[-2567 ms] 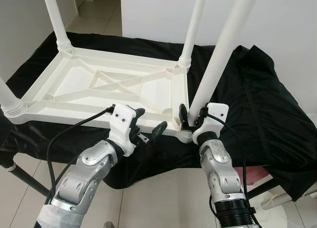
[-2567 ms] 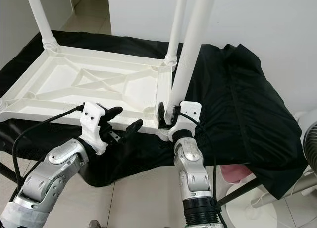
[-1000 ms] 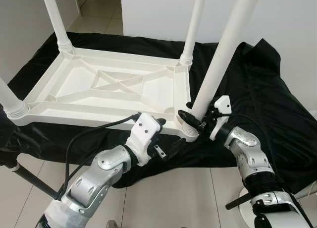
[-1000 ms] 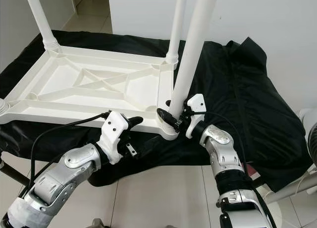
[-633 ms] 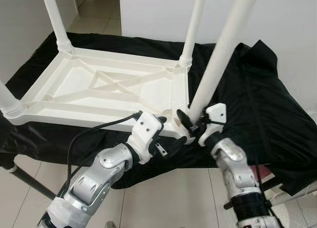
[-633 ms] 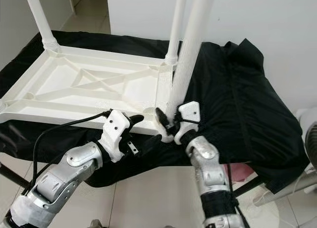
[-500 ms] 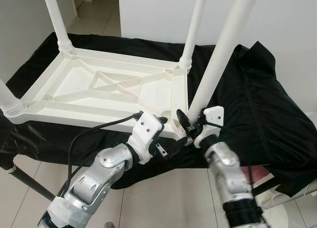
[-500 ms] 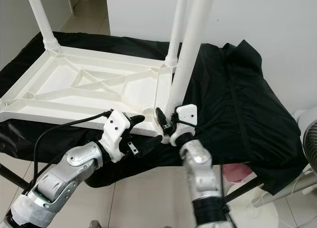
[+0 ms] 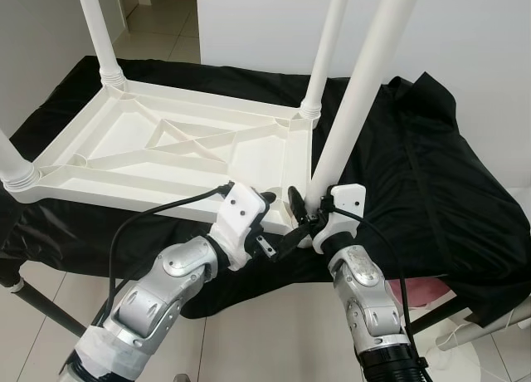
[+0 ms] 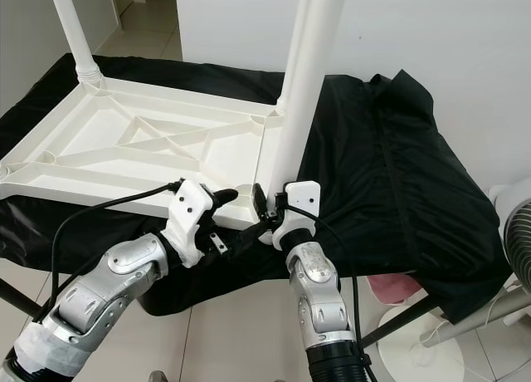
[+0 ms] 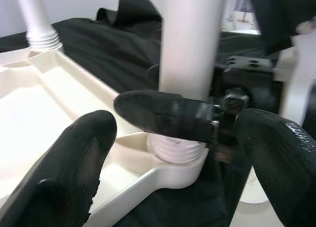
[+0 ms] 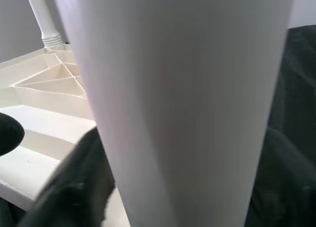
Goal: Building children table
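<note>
A white plastic children's table (image 9: 166, 145) lies upside down on a black cloth, its legs pointing up. The near right leg (image 9: 353, 100) stands in the table's near right corner socket (image 11: 175, 150). My right gripper (image 9: 305, 214) is shut on this leg just above its threaded base. In the right wrist view the leg (image 12: 182, 103) sits between the blurred fingers (image 12: 84, 177). My left gripper (image 9: 278, 222) is open at the same corner. Its fingertips (image 11: 74, 163) straddle the socket from the front without touching it.
Three more legs stand up from the far left (image 9: 99, 33), far right (image 9: 323, 50) and near left (image 9: 12, 166) corners. The black cloth (image 9: 431, 174) drapes over the support's edges. A white wall is behind. A fan (image 10: 518, 232) stands on the tiled floor at the right.
My right forearm has swung from the right side back under the leg, with its wrist turned around the leg's base. The left gripper has stayed open and moved closer to the corner.
</note>
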